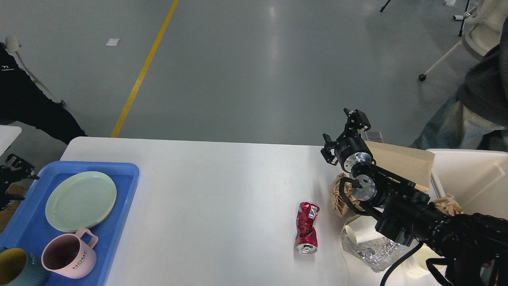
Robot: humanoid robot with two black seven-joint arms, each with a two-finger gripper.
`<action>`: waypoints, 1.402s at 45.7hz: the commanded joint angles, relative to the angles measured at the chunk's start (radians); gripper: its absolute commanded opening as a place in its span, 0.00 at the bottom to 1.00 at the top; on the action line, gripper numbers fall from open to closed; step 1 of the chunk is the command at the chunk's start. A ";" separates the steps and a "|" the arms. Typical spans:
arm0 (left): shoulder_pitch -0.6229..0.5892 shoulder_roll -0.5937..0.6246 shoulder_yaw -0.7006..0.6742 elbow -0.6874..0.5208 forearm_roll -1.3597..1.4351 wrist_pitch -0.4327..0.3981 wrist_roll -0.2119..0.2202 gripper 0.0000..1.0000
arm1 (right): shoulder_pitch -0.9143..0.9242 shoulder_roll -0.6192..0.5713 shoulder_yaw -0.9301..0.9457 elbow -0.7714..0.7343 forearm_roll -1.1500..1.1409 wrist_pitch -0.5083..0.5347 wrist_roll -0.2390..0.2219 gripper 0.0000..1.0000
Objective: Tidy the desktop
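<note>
one crushed can point(307, 227) could be rolled off the desktop point(222, 190) if clipped by the spread, empty right gripper point(344, 133)

A crushed red aluminium can point(307, 232) lay below and left of the right gripper point(344, 133). Crumpled brown paper point(342, 194) sat just beneath that gripper, a flat brown paper envelope point(401, 161) beside it on the right, and a beige plastic bin point(472, 178) further right. Far to its left, a blue plastic tray point(119, 206) held a pale green plate stacked on a pale pink one and a pink ribbed mug point(69, 256).
</note>
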 commanded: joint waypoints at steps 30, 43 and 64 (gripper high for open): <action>0.023 -0.125 -0.665 -0.011 -0.013 0.001 -0.007 0.96 | 0.000 0.000 0.000 0.000 0.000 0.000 0.000 1.00; 0.214 -0.183 -1.157 -0.011 -0.055 0.011 -0.004 0.97 | 0.000 0.000 0.000 0.000 0.000 0.000 0.000 1.00; 0.214 -0.241 -1.481 -0.007 -0.115 0.197 -0.007 0.97 | 0.000 0.000 0.000 0.000 0.000 0.000 0.000 1.00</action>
